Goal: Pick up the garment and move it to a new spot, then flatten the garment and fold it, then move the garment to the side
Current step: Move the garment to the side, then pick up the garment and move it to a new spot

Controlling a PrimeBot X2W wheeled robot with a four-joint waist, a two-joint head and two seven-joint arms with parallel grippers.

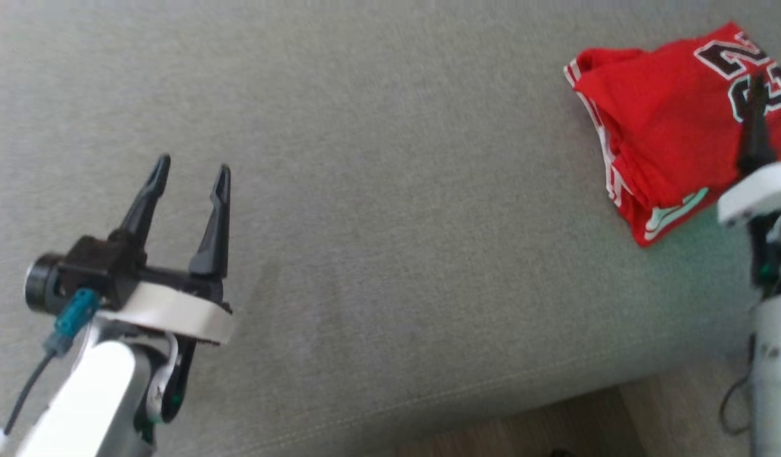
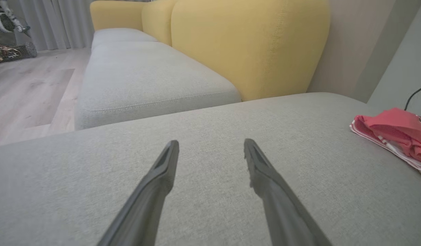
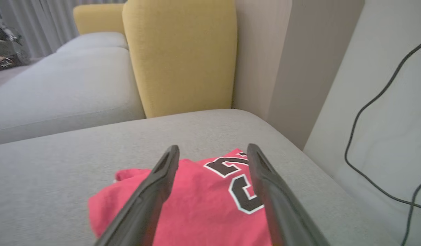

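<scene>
Left jaws spread wide with nothing between them, two dark fingers pointing up the head view from the lower left, poised over bare grey fabric; in the left wrist view the same fingers parted above the sofa seat cushion, no cloth at the tips. Right jaws likewise wide and gripping nothing: in the right wrist view both fingers splayed above the red jersey, the black, white-edged number on it showing in the gap; touching the cloth or just clear of it, cannot tell. In the head view one right finger crossing that number at the far right edge, white wrist housing just below. Red jersey bunched into a compact folded heap with striped white trim along its near edge, lying on the sofa seat cushion at the upper right, well apart from the left jaws; in the left wrist view, at the right edge. Beyond, yellow back cushions upright behind the seat, pale curtains and wooden floor to the left, and a black cable hanging down the light wall beside the sofa's end.
</scene>
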